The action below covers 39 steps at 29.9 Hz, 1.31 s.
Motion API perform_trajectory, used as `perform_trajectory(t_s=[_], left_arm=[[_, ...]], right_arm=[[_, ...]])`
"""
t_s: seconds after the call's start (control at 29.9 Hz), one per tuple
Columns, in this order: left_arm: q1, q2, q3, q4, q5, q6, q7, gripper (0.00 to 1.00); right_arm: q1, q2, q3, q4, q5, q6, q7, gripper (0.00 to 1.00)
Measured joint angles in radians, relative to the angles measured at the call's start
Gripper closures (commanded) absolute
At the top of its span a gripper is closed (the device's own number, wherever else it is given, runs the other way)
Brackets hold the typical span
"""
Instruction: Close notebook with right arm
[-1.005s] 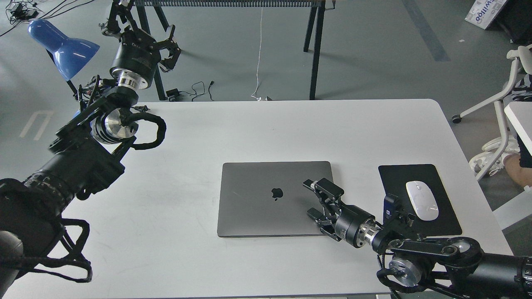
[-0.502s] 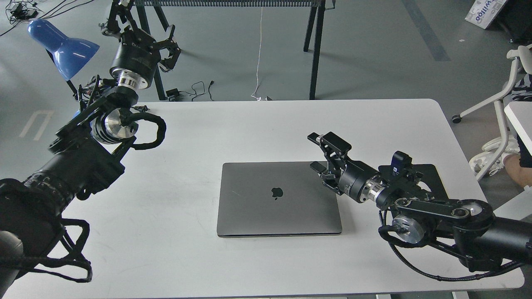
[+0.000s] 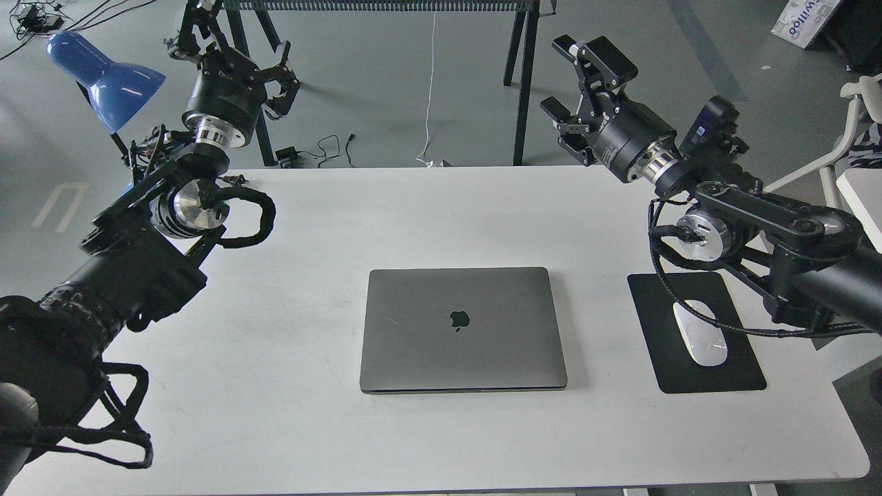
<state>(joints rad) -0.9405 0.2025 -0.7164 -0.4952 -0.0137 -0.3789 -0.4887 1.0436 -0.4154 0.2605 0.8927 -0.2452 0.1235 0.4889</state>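
Head view: the slim space-grey metal notebook (image 3: pixel 463 329) lies flat and fully closed near the middle of the white rectangular counter (image 3: pixel 289 413), its lid up with the black apple logo showing. Nothing touches it. The black jointed right arm (image 3: pixel 758 213) is raised well above and beyond the counter's far right edge, and its black two-finger pincer (image 3: pixel 575 79) hangs in the air with its fingers spread apart, holding nothing, well apart from the notebook. A small blue-faced module sits near its wrist. To the right of the notebook, a flat black mouse pad (image 3: pixel 710 375) carries a white oval mouse (image 3: pixel 700 333), partly crossed by a black cable from the right arm. On the left, the other black arm reaches up past the counter's far left corner; its left pincer (image 3: pixel 238 58) also stands with fingers parted and empty, beside a blue-shaded desk lamp (image 3: pixel 103 76).
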Motion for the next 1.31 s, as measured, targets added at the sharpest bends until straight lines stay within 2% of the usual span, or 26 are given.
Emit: perform_trajectory(t_s=[0.2,0.4,0.57,0.7,0.87,1.31], left_arm=[[0.000,0.000,0.000,0.000,0.001,-0.001,0.000,0.00],[0.000,0.000,0.000,0.001,0.000,-0.002,0.000,0.00],[0.000,0.000,0.000,0.000,0.000,-0.002,0.000,0.00],[0.000,0.000,0.000,0.000,0.000,-0.002,0.000,0.00],[0.000,0.000,0.000,0.000,0.000,-0.002,0.000,0.00],[0.000,-0.001,0.000,0.000,0.000,0.000,0.000,0.00]], right_arm=[[0.014,0.007,0.025,-0.103,0.000,0.128,0.000,0.01],[0.017,0.022,0.034,-0.132,0.000,0.165,0.000,0.01],[-0.007,0.063,0.146,-0.134,0.003,0.147,0.000,0.01],[-0.051,0.088,0.233,-0.135,0.011,0.089,0.000,0.01],[-0.084,0.124,0.254,-0.131,0.018,0.027,0.000,0.01],[-0.120,0.156,0.314,-0.127,0.093,-0.019,0.000,0.01]])
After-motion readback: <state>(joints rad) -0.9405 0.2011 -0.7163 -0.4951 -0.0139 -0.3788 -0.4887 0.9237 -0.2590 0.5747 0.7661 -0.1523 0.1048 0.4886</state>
